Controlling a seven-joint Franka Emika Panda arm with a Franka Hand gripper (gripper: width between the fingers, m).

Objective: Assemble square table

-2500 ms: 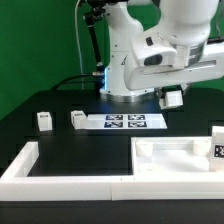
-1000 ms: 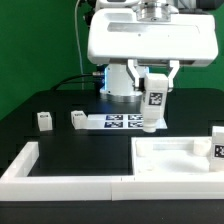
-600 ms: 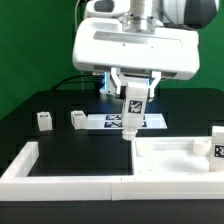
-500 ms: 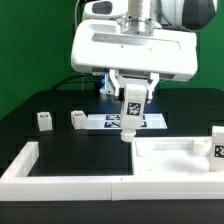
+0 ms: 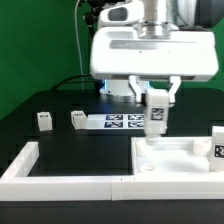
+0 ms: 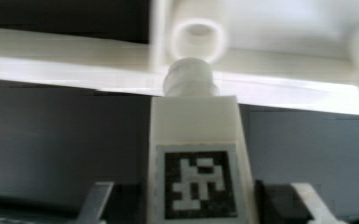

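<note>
We see the gripper (image 5: pixel 156 100) closed partway on a white block leg (image 5: pixel 155 120), one finger on each side, tag facing the exterior camera. The held leg is upright. It hangs over the far-left corner of the square panel (image 5: pixel 185 160) on the exterior view's right. Its lower tip is just inside the raised rim there; we cannot tell if it touches.

In the wrist view the fingers (image 6: pixel 101 204) flank the same leg (image 6: pixel 197 130). Its narrow pin end sits close to a round hole (image 6: pixel 197 36) in the panel (image 6: pixel 51 65); whether the pin has entered we cannot tell.

On the black table (image 5: pixel 80 145), toward the exterior view's left, are a first loose leg (image 5: pixel 44 121) and a second loose leg (image 5: pixel 78 118), apart from each other. A fourth leg (image 5: pixel 217 143) stands upright at the panel's edge on the exterior view's right. The marker board (image 5: pixel 125 122) lies flat behind the held leg. The L-shaped border wall (image 5: pixel 60 170) runs along the front, just beside the panel.
</note>
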